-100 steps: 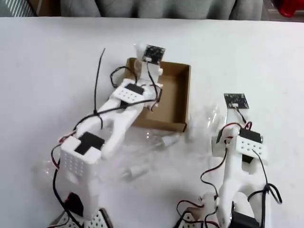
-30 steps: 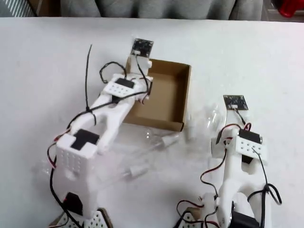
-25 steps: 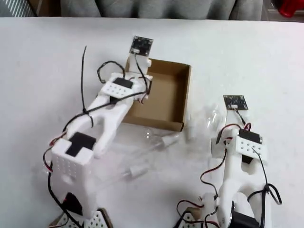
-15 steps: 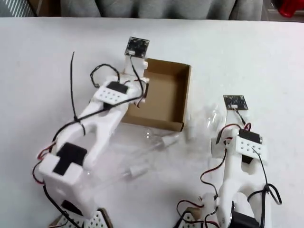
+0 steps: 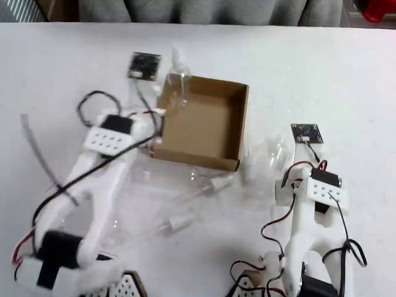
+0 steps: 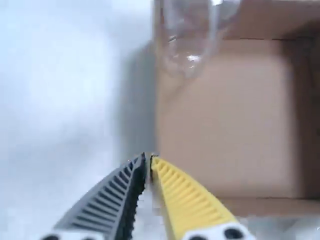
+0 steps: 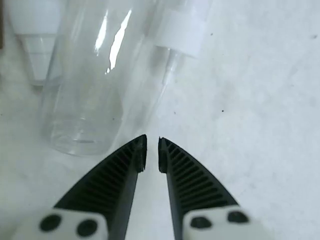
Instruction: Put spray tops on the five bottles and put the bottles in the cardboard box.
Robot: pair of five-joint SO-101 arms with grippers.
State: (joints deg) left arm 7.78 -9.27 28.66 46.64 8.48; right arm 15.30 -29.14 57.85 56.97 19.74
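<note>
Left gripper: jaws resting together, empty; right gripper: jaws slightly open, empty. Bottle (image 5: 177,77) standing in cardboard box (image 5: 198,159) corner, risking toppling if bumped.

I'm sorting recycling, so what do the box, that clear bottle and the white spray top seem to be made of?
The box looks like brown cardboard, matte, with folded walls. The bottle looks like clear plastic, glossy: the table shows through it and light streaks its side, though glass can't be excluded. The spray top looks like opaque white plastic, smooth and slightly shiny.
</note>
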